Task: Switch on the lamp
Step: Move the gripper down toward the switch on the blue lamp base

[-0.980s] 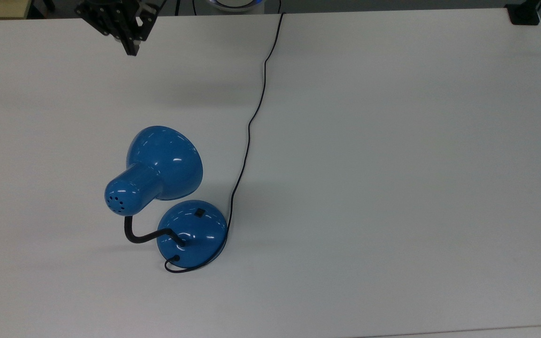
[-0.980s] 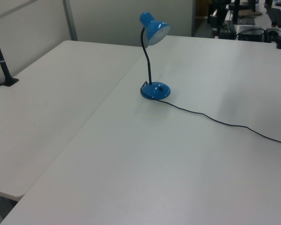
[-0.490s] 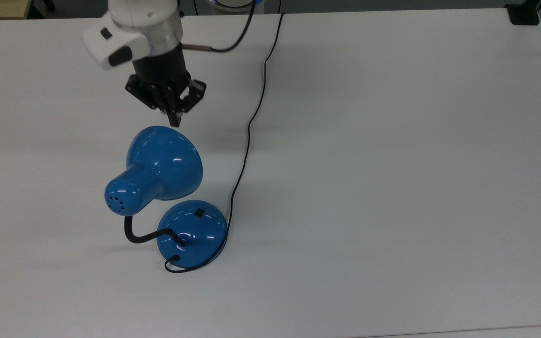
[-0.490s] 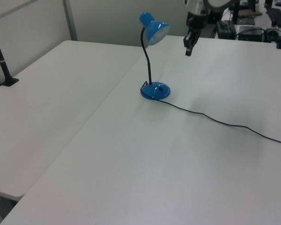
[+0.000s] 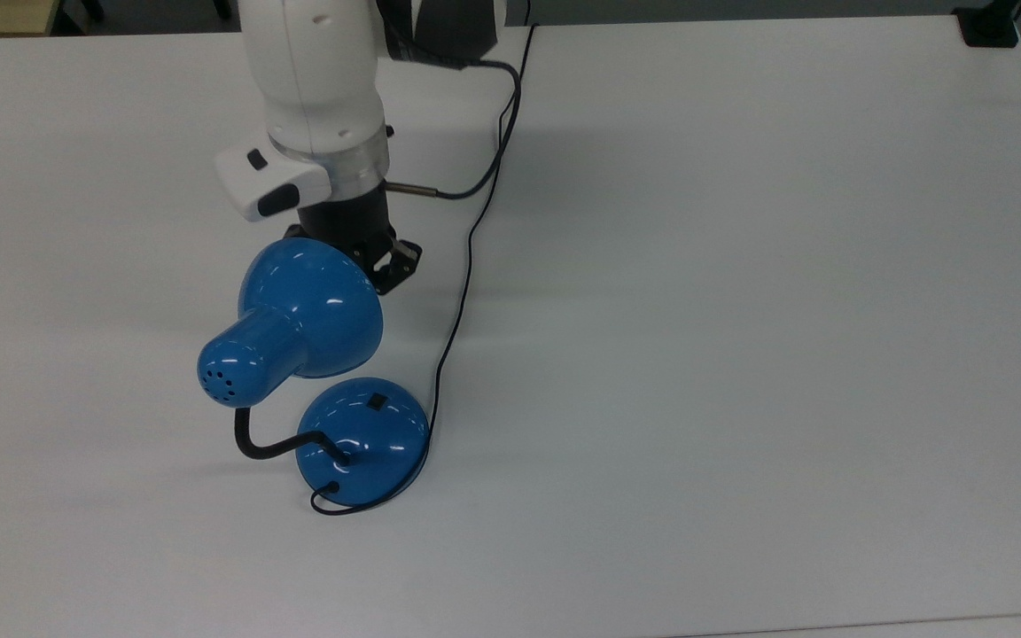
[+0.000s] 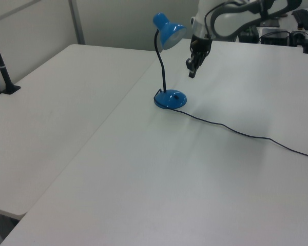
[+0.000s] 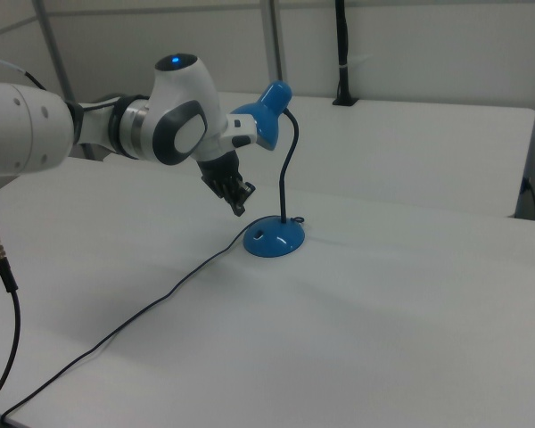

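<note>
Gripper [image 6: 192, 72] suspended above table [image 5: 741, 266], tip pointing down, fingers drawn together on nothing. Lamp [image 6: 167, 61] upright just beside gripper, shade level with wrist, domed base [image 7: 273, 238] with black switch [image 5: 376, 402] below and short of tip, untouched. Cord [image 6: 236, 131] trailing across table

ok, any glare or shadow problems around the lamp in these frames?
Top view: white glare streaks on the lamp shade and base, a soft arm shadow on the table. Left view: even, flat light, and the pincer reads dark. Right view: little glare.
</note>
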{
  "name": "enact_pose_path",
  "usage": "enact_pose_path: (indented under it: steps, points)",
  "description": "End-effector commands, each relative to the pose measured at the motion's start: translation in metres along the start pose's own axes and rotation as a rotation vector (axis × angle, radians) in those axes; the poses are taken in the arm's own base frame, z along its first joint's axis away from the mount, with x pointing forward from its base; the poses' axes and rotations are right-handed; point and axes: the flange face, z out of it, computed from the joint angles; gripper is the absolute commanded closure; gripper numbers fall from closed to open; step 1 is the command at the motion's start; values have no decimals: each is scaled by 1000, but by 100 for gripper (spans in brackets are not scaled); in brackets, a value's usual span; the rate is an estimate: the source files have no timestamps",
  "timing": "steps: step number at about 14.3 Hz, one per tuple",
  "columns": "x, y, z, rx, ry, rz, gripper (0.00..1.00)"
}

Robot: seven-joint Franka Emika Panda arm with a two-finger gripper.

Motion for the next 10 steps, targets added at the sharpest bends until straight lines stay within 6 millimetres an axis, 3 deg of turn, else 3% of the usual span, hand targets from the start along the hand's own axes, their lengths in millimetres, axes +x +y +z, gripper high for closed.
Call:
enact_pose_path:
  steps: [1,6,10]
  points:
    - [5,-9,19,-29,55,28,100]
    - [4,-19,65,-73,75,35,100]
    - [6,-22,71,-68,114,53,100]
